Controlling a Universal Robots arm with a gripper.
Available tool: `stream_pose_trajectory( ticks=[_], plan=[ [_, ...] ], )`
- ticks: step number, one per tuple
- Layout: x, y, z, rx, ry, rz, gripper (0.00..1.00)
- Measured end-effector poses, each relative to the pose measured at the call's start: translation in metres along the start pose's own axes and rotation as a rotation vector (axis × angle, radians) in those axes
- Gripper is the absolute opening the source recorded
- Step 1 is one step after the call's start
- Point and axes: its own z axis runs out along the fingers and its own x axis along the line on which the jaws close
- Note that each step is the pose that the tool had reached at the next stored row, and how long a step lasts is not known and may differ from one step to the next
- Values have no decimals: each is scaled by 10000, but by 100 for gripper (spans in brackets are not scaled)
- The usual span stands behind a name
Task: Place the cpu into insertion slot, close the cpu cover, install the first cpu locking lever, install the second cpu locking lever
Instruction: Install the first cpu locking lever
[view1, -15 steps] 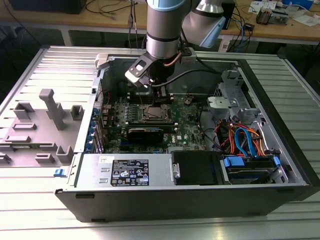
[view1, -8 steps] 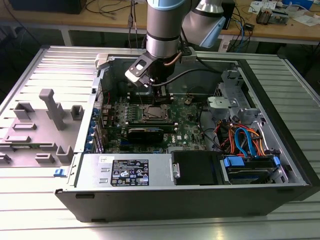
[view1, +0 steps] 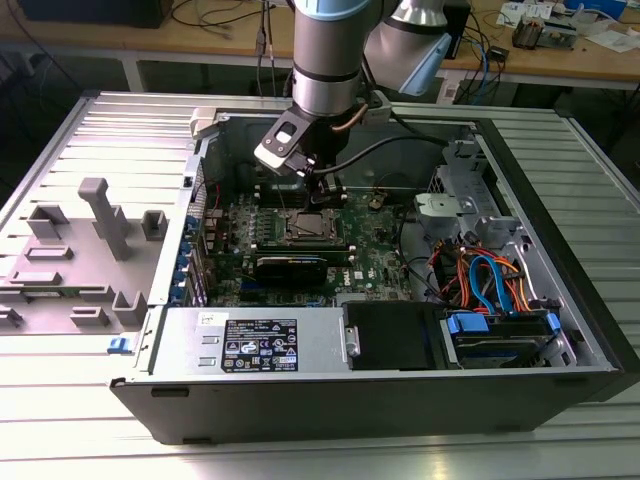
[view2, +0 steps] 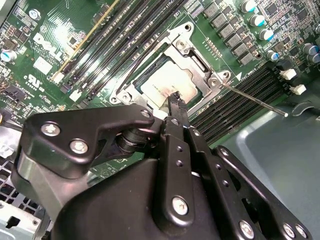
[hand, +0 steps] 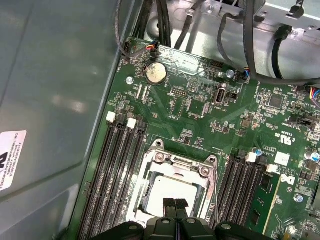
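dull silver cpu (hand: 170, 188), framed by cpu cover (hand: 182, 167)

Dull silver metal on the chip (hand: 172, 192), with a soft sheen. Brighter bare steel for the cover frame (hand: 181, 166) and the thin lever rod (view2: 255, 100). Glossy green lacquer over the board (hand: 200, 125); matt black plastic along the memory slots (hand: 117, 170). Polished metal on the coin battery (hand: 155, 72). Matt black, smooth finish on the gripper (view2: 175, 99), studded with shiny screw heads. Smooth grey painted sheet metal for the case (hand: 50, 75), faintly reflective. Ribbed pale aluminium for the table (view1: 60, 440).
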Motion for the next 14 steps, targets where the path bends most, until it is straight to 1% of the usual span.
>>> stream_pose_trajectory(
  ticks=[4,8,14],
  plan=[
    [0,0,0,0,0,-1,11],
    [0,0,0,0,-3,-230,11],
    [0,0,-40,-1,-2,-277,11]
  ],
)
